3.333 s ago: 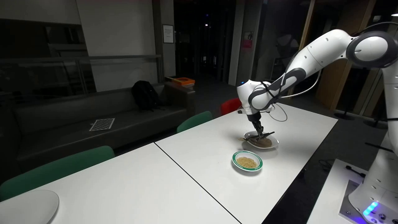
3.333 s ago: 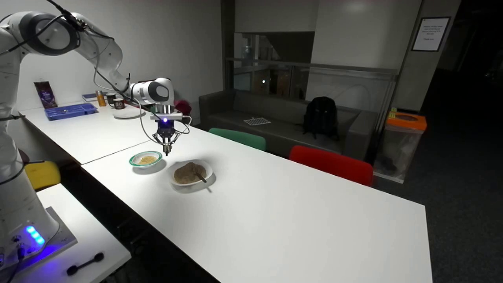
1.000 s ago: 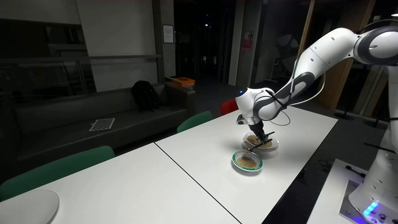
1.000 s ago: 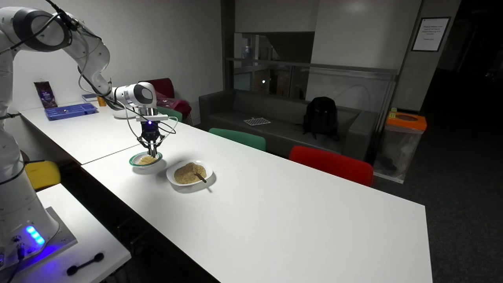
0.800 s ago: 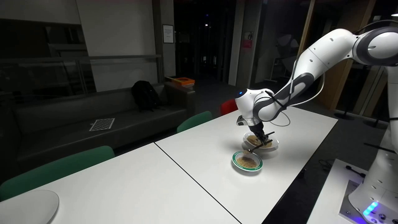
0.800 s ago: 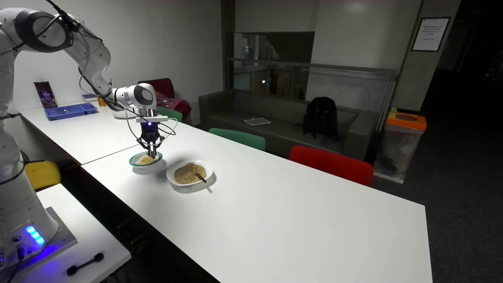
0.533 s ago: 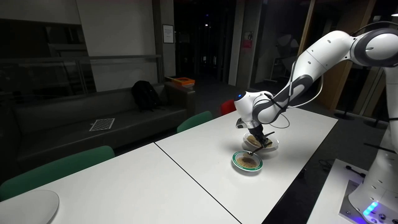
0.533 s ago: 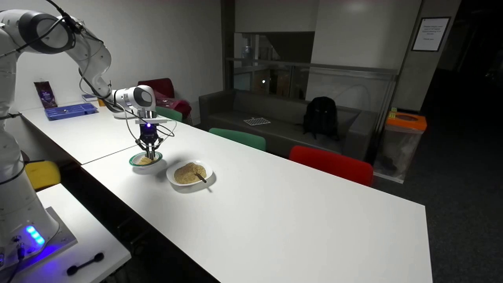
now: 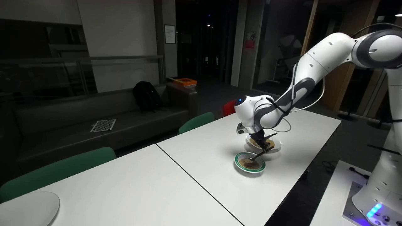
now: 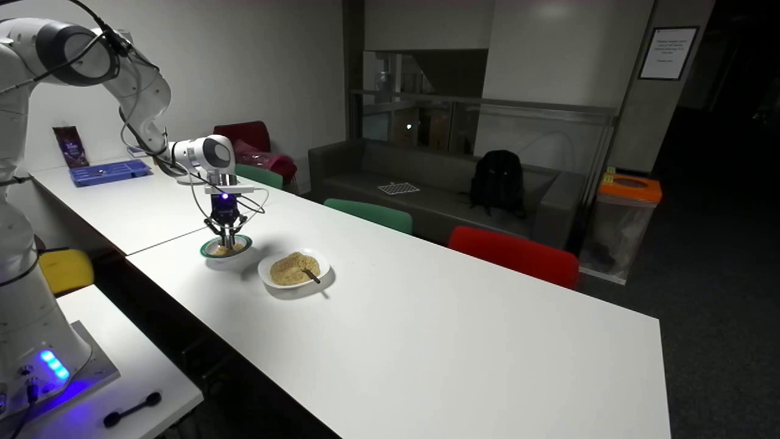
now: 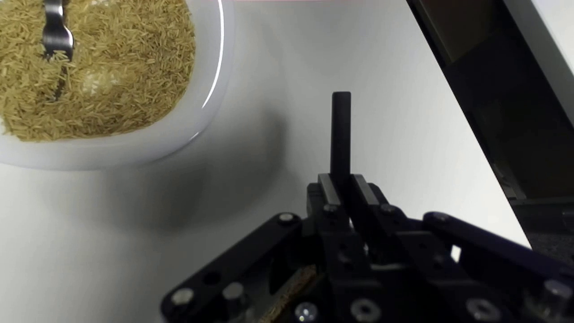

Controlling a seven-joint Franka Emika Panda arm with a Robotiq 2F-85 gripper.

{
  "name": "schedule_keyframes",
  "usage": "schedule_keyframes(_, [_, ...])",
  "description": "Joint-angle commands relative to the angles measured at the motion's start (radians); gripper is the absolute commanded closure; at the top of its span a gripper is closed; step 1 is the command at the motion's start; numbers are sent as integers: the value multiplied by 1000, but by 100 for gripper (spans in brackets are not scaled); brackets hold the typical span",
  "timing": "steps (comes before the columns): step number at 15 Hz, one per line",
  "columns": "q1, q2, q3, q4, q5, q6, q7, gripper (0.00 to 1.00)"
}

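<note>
Since a second ago the tool (image 11: 344,185) has come down with the spoon (image 9: 258,154), whose head has passed from the rim into the green-rimmed bowl (image 9: 237,161). The tool is clamped on the spoon's dark, straight handle; its end juts out past the grip in the wrist view. The spoon slants downward, its metal head glinting by the pale brown grains (image 9: 246,165); whether it touches or carries any is too small to tell. Near the bowl stands a white oval dish (image 11: 204,58) of yellowish-brown rice (image 11: 134,94), a second utensil (image 11: 58,38) stuck in it. Both vessels rest on the white desk (image 10: 457,335). Farther off, a black backpack (image 10: 496,183) sits on a dark sofa (image 10: 390,161).
</note>
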Motion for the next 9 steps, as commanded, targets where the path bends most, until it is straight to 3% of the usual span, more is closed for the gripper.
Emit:
schedule_keyframes(1, [2,-11,2,10,-9,-23,5,97])
schedule_keyframes(9, [-5,-17,3,19,5,-27,-4,97])
